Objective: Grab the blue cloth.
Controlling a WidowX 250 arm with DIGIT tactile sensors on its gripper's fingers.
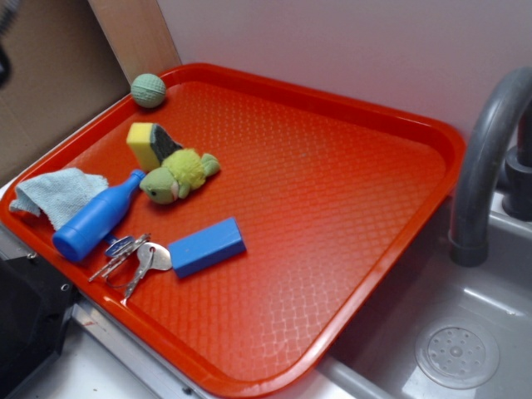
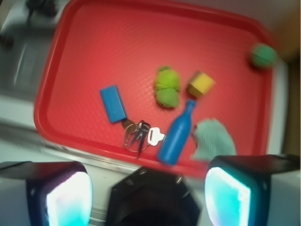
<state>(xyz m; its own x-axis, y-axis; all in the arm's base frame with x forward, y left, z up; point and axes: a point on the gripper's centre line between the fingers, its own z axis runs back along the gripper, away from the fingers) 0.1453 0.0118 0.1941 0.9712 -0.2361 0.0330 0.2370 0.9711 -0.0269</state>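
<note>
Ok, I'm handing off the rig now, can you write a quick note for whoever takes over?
Gripper: open, empty, high above the near edge of the red plastic tray.
Pale grey-blue terry cloth: crumpled at the tray's rim, beside the bright blue plastic bottle; whether they touch is unclear.
Done: nothing grasped.
Left: move over the cloth, descend, close on it, avoiding the bottle.

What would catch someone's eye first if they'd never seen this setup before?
The big bright red plastic tray fills most of the scene, and about half of it is bare. A small cluster sits at one end: a bright blue plastic bottle lying beside a pale grey-blue terry cloth, with a green and yellow plush toy, a blue rectangular block and a bunch of metal keys close by.
</note>
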